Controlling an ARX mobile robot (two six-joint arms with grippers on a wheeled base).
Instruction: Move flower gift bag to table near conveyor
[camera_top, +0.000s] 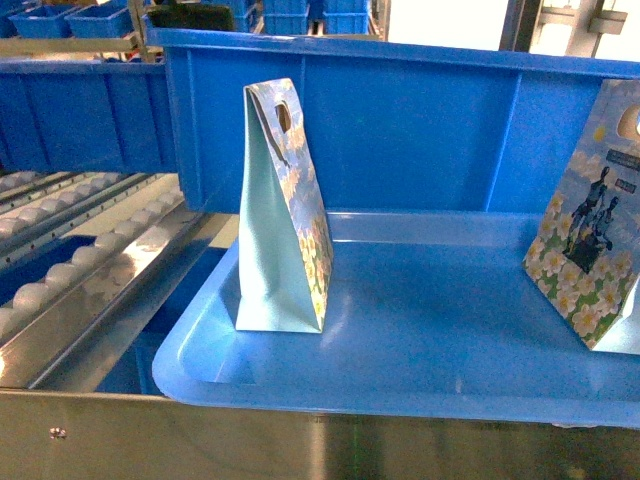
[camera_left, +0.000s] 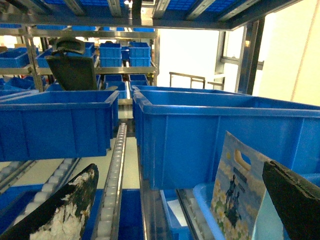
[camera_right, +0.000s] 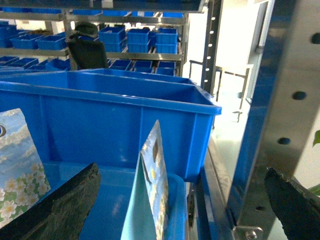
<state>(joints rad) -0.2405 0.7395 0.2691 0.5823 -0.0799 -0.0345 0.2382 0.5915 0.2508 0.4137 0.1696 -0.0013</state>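
Note:
Two flower gift bags stand upright in a glossy blue tray (camera_top: 420, 390). One flower gift bag (camera_top: 283, 210) is at the tray's left, its pale aqua side toward me; the other bag (camera_top: 590, 250) is at the right edge. Neither gripper shows in the head view. My left gripper (camera_left: 180, 167) is open, and the left bag (camera_left: 234, 192) stands ahead, close to its right finger (camera_left: 295, 200). My right gripper (camera_right: 182, 170) is open, with the right bag (camera_right: 152, 190) edge-on between its fingers and untouched. The conveyor (camera_top: 70, 270) slopes at the left. The table is out of view.
A deep blue bin (camera_top: 400, 130) stands right behind the tray. A steel rail (camera_top: 300, 445) runs along the front. A steel rack post (camera_right: 280, 125) rises close to the right gripper. More blue bins (camera_left: 55, 125) sit on the roller tracks and shelves.

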